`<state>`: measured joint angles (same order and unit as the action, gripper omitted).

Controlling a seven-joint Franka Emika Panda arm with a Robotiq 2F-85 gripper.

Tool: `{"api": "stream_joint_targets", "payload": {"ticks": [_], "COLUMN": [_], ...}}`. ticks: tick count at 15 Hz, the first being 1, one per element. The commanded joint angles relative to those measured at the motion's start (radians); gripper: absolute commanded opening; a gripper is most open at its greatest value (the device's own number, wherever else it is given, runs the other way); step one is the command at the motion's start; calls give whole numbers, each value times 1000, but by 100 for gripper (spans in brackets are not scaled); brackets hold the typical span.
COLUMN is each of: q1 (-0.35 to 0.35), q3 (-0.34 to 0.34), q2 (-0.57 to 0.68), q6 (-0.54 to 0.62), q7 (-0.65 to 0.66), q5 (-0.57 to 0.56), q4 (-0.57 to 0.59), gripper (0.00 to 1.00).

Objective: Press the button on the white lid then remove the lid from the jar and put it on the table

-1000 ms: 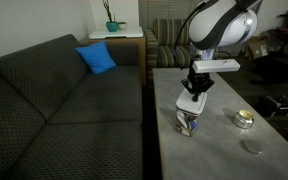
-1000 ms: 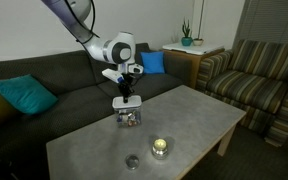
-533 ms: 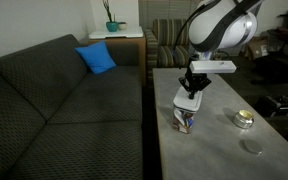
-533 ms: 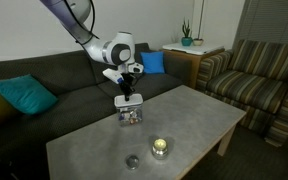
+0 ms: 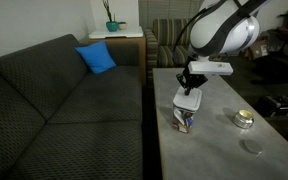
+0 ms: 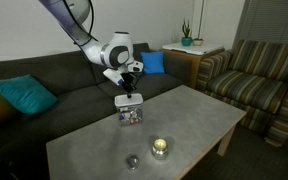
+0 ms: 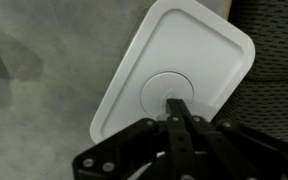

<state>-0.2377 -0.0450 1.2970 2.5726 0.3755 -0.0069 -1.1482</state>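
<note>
The white lid (image 7: 174,62) sits on the jar (image 5: 185,121), which stands near the sofa-side edge of the grey table (image 5: 219,150). The jar also shows in an exterior view (image 6: 130,115) with the lid (image 6: 129,100) on top. My gripper (image 7: 176,106) is shut, fingers pressed together, with its tips over the round button (image 7: 162,92) in the lid's middle. In both exterior views the gripper (image 5: 191,86) (image 6: 127,86) hangs a little above the lid, pointing straight down. It holds nothing.
A round metallic tin (image 5: 243,119) and a small grey disc (image 5: 251,146) lie on the table further along. The tin (image 6: 160,147) and disc (image 6: 132,160) also show in an exterior view. A dark sofa (image 5: 54,110) runs beside the table.
The gripper has moved a little sideways. The lid and jar have shifted slightly towards the sofa.
</note>
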Motion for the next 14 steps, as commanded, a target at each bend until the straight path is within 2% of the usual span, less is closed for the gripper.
{"api": "stream_joint_targets", "payload": {"ticks": [1, 7, 14], "q1": [6, 2, -35], "q3": [-5, 3, 73], "q2": [-53, -32, 58], "q6": [26, 15, -132], "q7": [-1, 8, 54], "q5": [5, 2, 26], "q4": [-88, -73, 43], "gripper": [0, 0, 0]}}
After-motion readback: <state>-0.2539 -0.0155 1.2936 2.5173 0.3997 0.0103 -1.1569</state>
